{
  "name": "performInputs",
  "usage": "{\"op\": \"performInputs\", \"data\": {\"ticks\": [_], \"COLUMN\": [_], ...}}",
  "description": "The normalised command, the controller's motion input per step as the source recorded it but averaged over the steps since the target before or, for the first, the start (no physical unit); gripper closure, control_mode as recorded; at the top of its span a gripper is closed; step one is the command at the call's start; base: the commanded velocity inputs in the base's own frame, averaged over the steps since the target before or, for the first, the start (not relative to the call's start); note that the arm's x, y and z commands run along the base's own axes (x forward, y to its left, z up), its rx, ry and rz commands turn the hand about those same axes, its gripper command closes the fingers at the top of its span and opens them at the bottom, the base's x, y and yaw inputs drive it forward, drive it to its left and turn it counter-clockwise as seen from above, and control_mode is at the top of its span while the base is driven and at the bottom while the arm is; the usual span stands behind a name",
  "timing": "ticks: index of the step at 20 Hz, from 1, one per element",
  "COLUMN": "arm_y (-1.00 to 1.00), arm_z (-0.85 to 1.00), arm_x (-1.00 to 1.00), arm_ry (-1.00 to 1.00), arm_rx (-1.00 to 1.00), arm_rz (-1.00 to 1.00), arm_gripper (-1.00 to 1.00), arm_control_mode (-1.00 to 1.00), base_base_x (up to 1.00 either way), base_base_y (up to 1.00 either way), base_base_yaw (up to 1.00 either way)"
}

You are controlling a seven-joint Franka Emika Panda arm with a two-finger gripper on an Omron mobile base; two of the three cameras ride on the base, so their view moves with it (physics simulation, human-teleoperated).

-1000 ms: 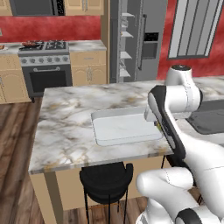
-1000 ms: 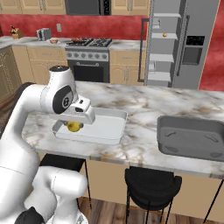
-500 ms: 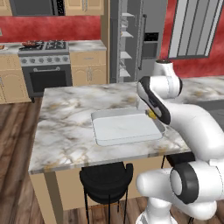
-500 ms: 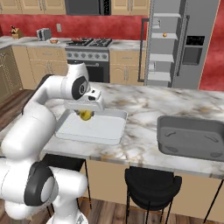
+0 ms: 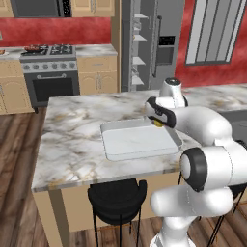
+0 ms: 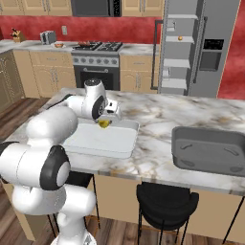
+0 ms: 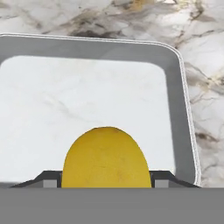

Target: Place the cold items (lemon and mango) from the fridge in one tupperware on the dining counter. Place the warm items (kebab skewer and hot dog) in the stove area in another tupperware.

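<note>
My gripper (image 6: 105, 122) is shut on a yellow lemon (image 6: 104, 125), holding it just above the far edge of a light grey tupperware (image 6: 91, 142) on the marble dining counter. In the left base view the lemon (image 5: 157, 123) hangs at the tupperware's (image 5: 130, 142) far right corner, under the gripper (image 5: 158, 120). The hand view looks down into the tupperware (image 7: 87, 96) with the lemon (image 7: 105, 159) between the finger tips. A small orange fruit (image 6: 180, 38), perhaps the mango, rests on a shelf of the open fridge (image 6: 184, 52). The kebab skewer and hot dog are too small to make out.
A second, dark grey tupperware (image 6: 208, 149) lies on the counter to the right. The stove (image 6: 98, 47) stands at the back wall with cabinets beside it. Black stools (image 5: 117, 194) (image 6: 167, 203) stand at the counter's near side.
The arm has swung from the tupperware's near side to its far edge, carrying the lemon with it. The tupperwares have not moved.
</note>
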Motion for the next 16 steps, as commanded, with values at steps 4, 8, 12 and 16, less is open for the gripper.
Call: {"op": "performInputs", "data": {"ticks": [4,8,12,16], "arm_y": [-0.13,-0.23,-0.19,-0.12], "arm_z": [-0.42,-0.41,-0.55,-0.59], "arm_x": [0.74,0.63,0.28,0.14], "arm_ry": [0.09,0.11,0.02,0.0], "arm_rx": [0.0,0.0,0.0,0.0], "arm_rz": [0.0,0.0,0.0,0.0], "arm_gripper": [1.0,1.0,1.0,1.0], "arm_control_mode": [-1.0,-1.0,-1.0,-1.0], "base_base_x": [0.0,0.0,0.0,0.0], "base_base_y": [0.0,0.0,0.0,0.0], "base_base_yaw": [0.0,0.0,0.0,0.0]}}
